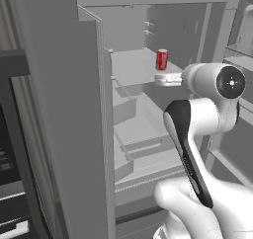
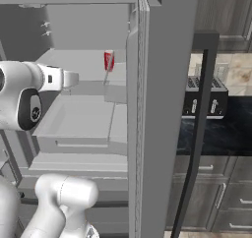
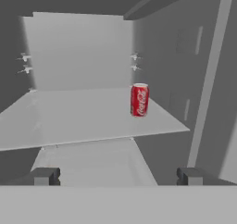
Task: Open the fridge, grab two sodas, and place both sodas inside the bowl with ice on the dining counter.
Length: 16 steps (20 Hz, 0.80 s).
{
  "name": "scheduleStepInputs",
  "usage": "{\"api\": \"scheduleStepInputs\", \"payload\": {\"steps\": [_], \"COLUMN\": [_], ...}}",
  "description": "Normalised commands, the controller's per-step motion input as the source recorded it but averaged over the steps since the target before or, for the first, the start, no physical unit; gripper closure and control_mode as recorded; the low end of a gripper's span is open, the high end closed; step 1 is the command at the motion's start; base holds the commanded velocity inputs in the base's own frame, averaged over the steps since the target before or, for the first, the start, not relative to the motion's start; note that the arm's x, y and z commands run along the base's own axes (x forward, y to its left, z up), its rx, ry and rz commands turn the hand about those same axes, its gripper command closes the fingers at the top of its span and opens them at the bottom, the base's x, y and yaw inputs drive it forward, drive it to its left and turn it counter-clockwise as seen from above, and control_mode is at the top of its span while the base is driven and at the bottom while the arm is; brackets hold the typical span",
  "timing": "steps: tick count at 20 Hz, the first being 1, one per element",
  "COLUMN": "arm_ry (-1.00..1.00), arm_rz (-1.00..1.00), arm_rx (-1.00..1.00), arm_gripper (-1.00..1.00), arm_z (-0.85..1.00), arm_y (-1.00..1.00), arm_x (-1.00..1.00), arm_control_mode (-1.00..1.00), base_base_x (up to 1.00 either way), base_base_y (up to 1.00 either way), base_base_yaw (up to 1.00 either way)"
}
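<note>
Before the open fridge point(image 1: 94, 109), the gripper point(image 3: 118, 176) faces the red can point(image 3: 139, 99), jaws wide, empty; reach remains.

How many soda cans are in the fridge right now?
1. A red soda can stands upright on the upper white shelf of the open fridge, toward its right side in the hand view. Others may be hidden on lower shelves.

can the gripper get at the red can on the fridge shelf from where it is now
Probably yes: the fridge stands open, the open gripper faces the upright red can, and the shelf between them is bare.
</note>
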Motion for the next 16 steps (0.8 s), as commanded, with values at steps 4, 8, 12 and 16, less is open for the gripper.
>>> {"api": "scheduleStepInputs", "payload": {"steps": [4, 8, 12, 16], "arm_ry": [0.0, 0.0, 0.0, 0.0], "arm_rz": [0.0, -0.03, -0.04, -0.06], "arm_rx": [0.0, 0.0, 0.01, 0.01], "arm_gripper": [-1.0, -1.0, -1.0, -1.0], "arm_z": [0.0, 0.0, 0.0, 0.0], "arm_y": [-0.05, -0.01, -0.07, -0.11], "arm_x": [0.31, 0.41, 0.49, 0.42], "arm_control_mode": [-1.0, -1.0, -1.0, -1.0], "base_base_x": [0.0, 0.0, 0.0, 0.0], "base_base_y": [0.0, 0.0, 0.0, 0.0], "base_base_yaw": [0.0, 0.0, 0.0, 0.0]}}
